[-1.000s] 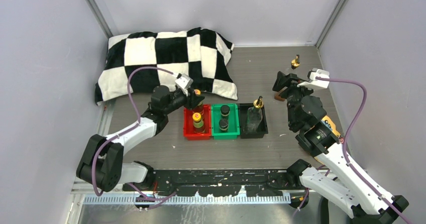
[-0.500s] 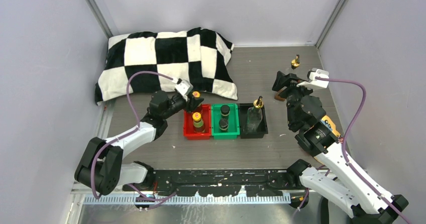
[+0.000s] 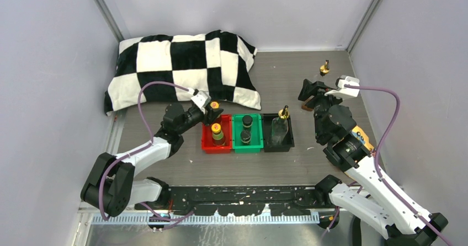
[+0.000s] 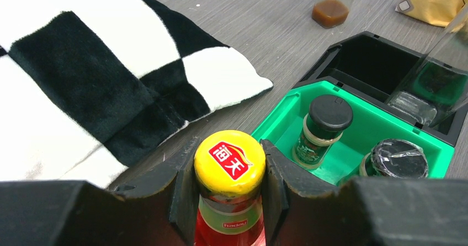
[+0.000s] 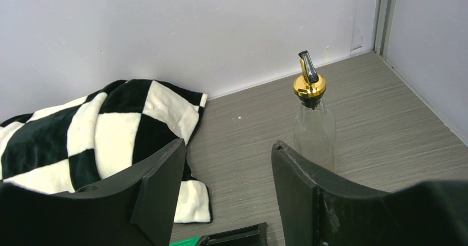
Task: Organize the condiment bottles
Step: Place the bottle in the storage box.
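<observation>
My left gripper (image 3: 214,110) is shut on the cap of a reddish-brown bottle with an orange-yellow cap (image 4: 230,160), at the far end of the red tray (image 3: 205,142). Its base is hidden. A second such bottle (image 3: 217,133) stands in that tray. Two short dark black-capped bottles (image 3: 246,121) (image 3: 245,137) stand in the green tray (image 3: 247,150). One tall glass bottle with a gold pourer (image 3: 283,126) stands in the black tray (image 3: 278,148). The other glass bottle (image 5: 313,119) stands on the table at the far right. My right gripper (image 5: 227,146) is open and empty just short of it.
A black-and-white checkered pillow (image 3: 165,64) lies at the back left, its corner close behind the red and green trays. Grey walls close in the table on the left, back and right. The three trays sit side by side in the middle.
My left gripper, with the bottle in it, has shifted slightly toward the near side at the red tray's far end. The right gripper has hardly moved.
</observation>
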Robot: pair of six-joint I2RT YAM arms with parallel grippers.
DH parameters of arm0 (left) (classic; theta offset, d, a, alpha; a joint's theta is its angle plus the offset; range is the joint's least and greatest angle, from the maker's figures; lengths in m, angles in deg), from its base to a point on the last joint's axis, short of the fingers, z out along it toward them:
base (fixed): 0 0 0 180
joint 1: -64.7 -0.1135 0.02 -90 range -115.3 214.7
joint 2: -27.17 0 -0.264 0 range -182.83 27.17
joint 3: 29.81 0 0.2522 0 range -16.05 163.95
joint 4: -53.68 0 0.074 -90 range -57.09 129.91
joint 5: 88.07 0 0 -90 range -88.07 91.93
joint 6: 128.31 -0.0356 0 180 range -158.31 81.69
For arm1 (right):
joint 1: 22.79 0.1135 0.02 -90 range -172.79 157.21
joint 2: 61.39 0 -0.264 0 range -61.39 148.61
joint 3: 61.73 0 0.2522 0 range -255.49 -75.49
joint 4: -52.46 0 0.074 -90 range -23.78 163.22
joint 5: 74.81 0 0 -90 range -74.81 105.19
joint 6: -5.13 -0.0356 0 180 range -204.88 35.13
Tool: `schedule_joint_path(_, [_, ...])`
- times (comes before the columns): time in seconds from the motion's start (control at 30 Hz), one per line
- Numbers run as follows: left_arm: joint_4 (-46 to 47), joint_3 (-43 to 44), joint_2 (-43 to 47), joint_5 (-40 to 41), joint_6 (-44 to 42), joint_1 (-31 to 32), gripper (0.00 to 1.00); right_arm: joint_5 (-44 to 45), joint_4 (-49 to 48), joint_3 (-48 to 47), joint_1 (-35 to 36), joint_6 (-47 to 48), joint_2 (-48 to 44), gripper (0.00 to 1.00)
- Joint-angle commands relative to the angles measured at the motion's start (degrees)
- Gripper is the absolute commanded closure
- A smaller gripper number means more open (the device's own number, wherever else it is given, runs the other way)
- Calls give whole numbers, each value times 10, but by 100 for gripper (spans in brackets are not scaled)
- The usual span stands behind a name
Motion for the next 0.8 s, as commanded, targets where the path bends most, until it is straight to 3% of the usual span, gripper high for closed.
schedule_joint_path(0.0, [64,6,5,7,4,3,89,5,-22,-4,3,3,-6,36])
schedule_joint_path(0.5, [52,15,-1,57,49,3,60,8,-24,-4,3,10,-2,35])
schedule_joint_path(0.6, [49,17,0,59,55,3,48,8,-25,-4,2,10,-1,35])
schedule_joint_path(0.77, [34,24,4,57,56,3,47,8,-25,-5,3,10,1,35])
